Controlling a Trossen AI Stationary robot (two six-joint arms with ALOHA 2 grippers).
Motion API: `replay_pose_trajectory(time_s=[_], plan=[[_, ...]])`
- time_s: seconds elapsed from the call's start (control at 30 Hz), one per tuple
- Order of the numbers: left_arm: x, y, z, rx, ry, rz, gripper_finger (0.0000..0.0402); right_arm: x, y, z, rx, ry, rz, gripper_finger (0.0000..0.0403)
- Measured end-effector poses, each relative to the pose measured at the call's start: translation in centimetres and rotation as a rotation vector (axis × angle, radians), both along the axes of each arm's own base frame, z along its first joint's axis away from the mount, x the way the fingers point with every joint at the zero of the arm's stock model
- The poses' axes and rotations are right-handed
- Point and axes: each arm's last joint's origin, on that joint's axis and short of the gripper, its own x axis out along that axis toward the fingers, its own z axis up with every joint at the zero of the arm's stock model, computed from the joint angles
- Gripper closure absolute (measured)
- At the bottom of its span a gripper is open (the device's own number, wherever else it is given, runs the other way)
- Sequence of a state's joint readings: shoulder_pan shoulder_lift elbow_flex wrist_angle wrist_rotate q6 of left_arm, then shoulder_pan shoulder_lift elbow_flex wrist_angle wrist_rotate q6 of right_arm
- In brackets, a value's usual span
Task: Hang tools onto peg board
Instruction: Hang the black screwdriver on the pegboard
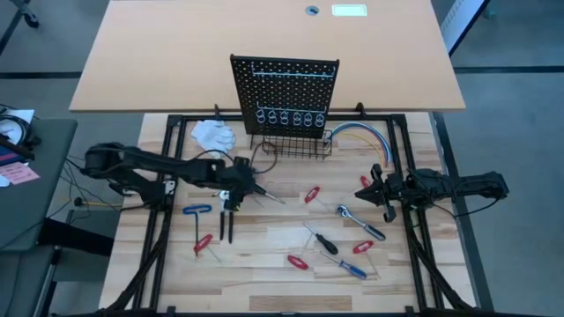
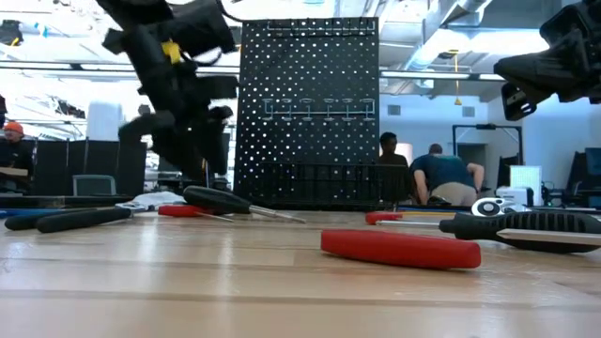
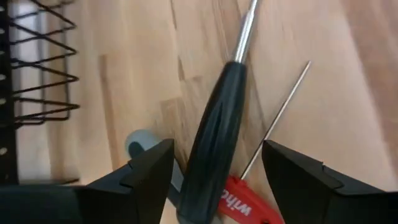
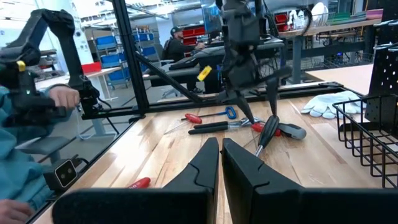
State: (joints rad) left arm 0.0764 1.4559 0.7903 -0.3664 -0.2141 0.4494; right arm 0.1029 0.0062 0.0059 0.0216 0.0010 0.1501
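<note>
A black-handled screwdriver (image 3: 217, 130) lies flat on the wooden table (image 1: 264, 282), in front of the peg board's basket; it also shows in the high view (image 1: 263, 194) and the low view (image 2: 221, 199). My left gripper (image 3: 216, 158) is open just above it, one finger on each side of the handle, not touching it. A red-handled tool (image 3: 245, 202) lies partly under the handle. The black peg board (image 1: 284, 88) stands upright at the table's far edge with silver rings (image 1: 286, 117) and a wire basket (image 1: 291, 145). My right gripper (image 4: 221, 155) is shut and empty at the table's right side (image 1: 381, 195).
Black-handled pliers (image 1: 227, 216), a blue T-handled tool (image 1: 198, 210), red-handled tools (image 1: 311, 194) (image 1: 298, 261), a chrome ratchet (image 1: 357, 220) and other screwdrivers (image 1: 324, 239) lie scattered on the table. White gloves (image 1: 213, 134) and coloured cables (image 1: 366, 136) flank the peg board. People show beyond the table.
</note>
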Motion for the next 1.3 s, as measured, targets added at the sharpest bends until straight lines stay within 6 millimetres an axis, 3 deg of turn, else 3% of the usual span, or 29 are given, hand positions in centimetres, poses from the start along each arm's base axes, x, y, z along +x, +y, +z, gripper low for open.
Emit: replay_pose_trajectory(time_s=[0.27, 0.5, 0.57, 0.77, 1.03, 1.3], plan=[[0.9, 1.3, -3.3, -0.003, 0.138, 0.019, 0.0174, 0.0, 0.0, 0.0, 0.0, 0.0, 0.0, 0.0376], [0.6, 1.2, -3.2, -0.02, 0.14, 0.039, 0.0276, 0.0, 0.0, 0.0, 0.0, 0.0, 0.0, 0.0376], [0.4, 1.2, -2.6, -0.008, 0.128, 0.039, 0.0293, 0.0, 0.0, 0.0, 0.0, 0.0, 0.0, 0.0376], [-0.3, 0.9, 0.3, -0.015, 0.044, 0.106, 0.0293, 0.0, 0.0, 0.0, 0.0, 0.0, 0.0, 0.0376], [-0.9, -1.5, 5.2, -0.022, 0.023, 0.204, 0.0293, 0.0, 0.0, 0.0, 0.0, 0.0, 0.0, 0.0376], [-0.6, -4.0, 7.0, -0.058, 0.034, 0.211, 0.0293, 0.0, -0.3, 0.7, -0.147, -0.084, -0.049, 0.0376]])
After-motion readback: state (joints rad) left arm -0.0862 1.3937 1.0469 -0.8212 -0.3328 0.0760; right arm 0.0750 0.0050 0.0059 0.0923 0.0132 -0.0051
